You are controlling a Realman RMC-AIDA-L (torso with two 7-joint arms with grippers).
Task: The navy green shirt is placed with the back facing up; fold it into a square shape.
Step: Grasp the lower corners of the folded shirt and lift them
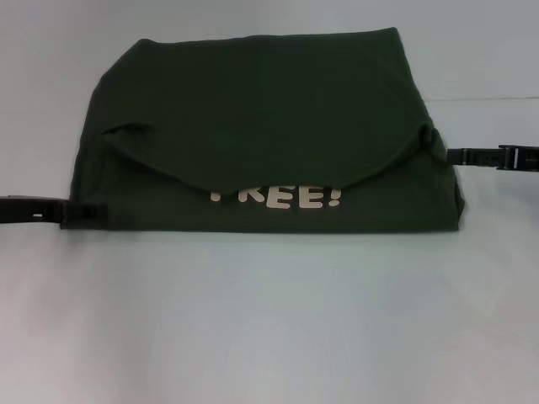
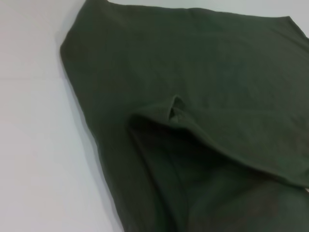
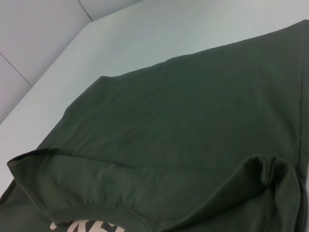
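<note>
The navy green shirt (image 1: 269, 109) lies on the white table as a wide folded block. Its far part is folded toward me, and the curved edge of that flap covers the top of the cream letters (image 1: 278, 199). My left gripper (image 1: 84, 212) lies low at the shirt's near-left corner, touching its edge. Over on the other side, my right gripper (image 1: 450, 155) sits just beyond the shirt's edge, beside the flap's bunched corner (image 1: 428, 136). The left wrist view shows the shirt (image 2: 203, 72) with a puckered fold (image 2: 175, 110). The right wrist view shows the flap (image 3: 193, 111) and the letter tops (image 3: 87, 227).
The white table (image 1: 269, 320) stretches toward me in front of the shirt. A wall seam (image 3: 29, 77) shows beyond the table's far edge in the right wrist view.
</note>
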